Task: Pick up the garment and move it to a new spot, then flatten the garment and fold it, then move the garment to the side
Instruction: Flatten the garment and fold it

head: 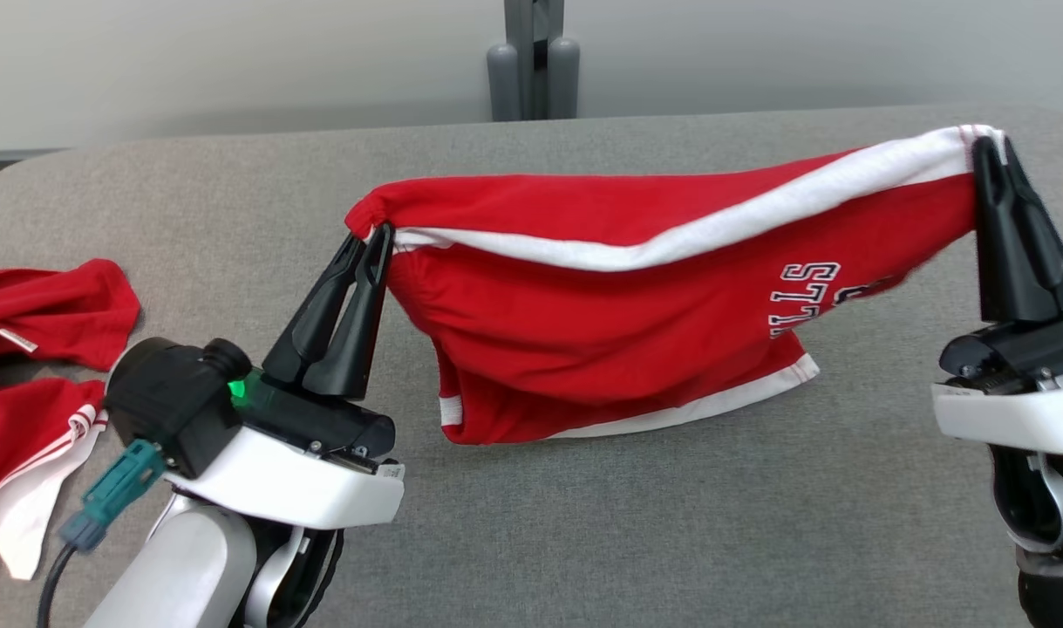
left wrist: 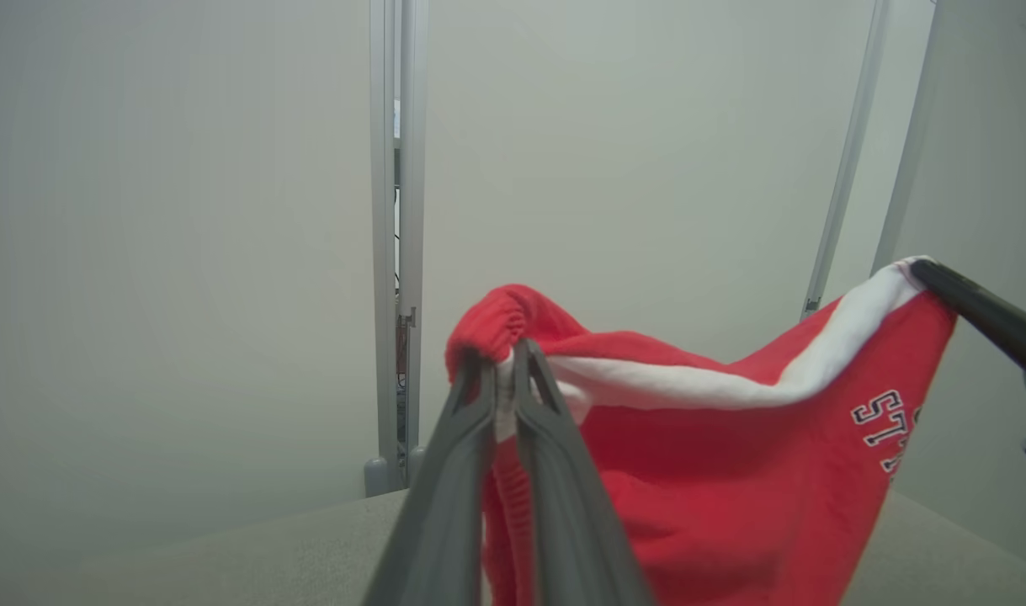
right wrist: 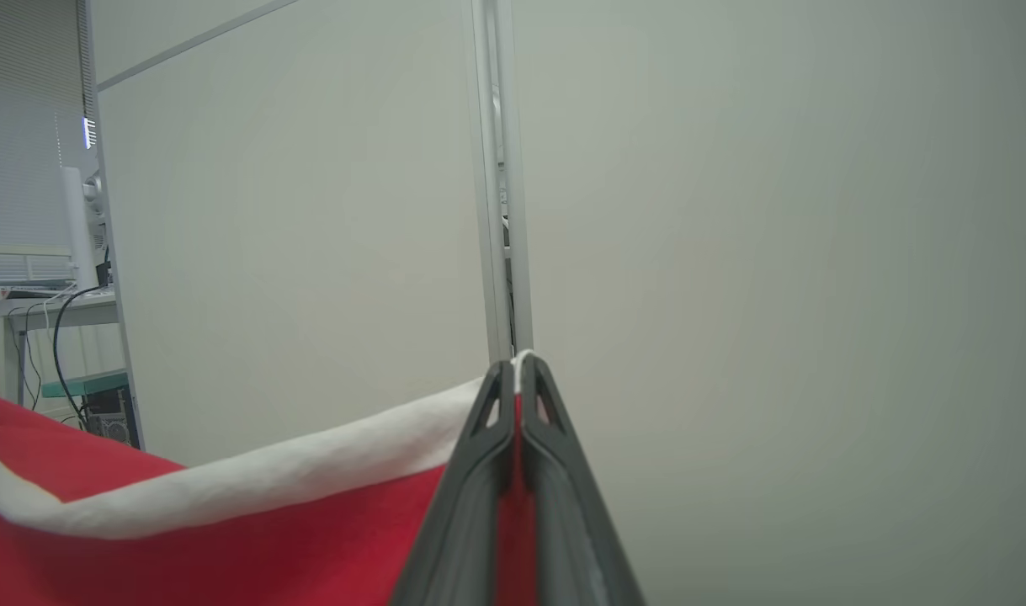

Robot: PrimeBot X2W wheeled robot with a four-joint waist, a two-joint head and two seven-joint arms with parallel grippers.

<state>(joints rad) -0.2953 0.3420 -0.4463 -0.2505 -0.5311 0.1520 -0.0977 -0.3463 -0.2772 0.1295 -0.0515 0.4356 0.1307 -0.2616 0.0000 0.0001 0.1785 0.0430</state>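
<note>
Grey cloth-covered table (head: 583, 541): wide, rounded at its far left corner, set before a pale wall. Red garment (head: 618, 323) with a white band and white lettering: held up over the middle and right of the table, stretched between the two grippers and sagging between them, higher at the right end. Its lower white-edged hem hangs down to the tabletop; whether it touches cannot be told. Second red and white cloth (head: 34, 349): a rumpled heap lying on the table's left edge, well apart from the held garment. Grey post (head: 533, 61): upright behind the table's far edge. Left gripper (head: 372, 237): fingers pinched together on the garment's bunched left end, beside the white band. Right gripper (head: 987, 148): fingers clamped narrow on the garment's right corner, at the end of the white band.
</note>
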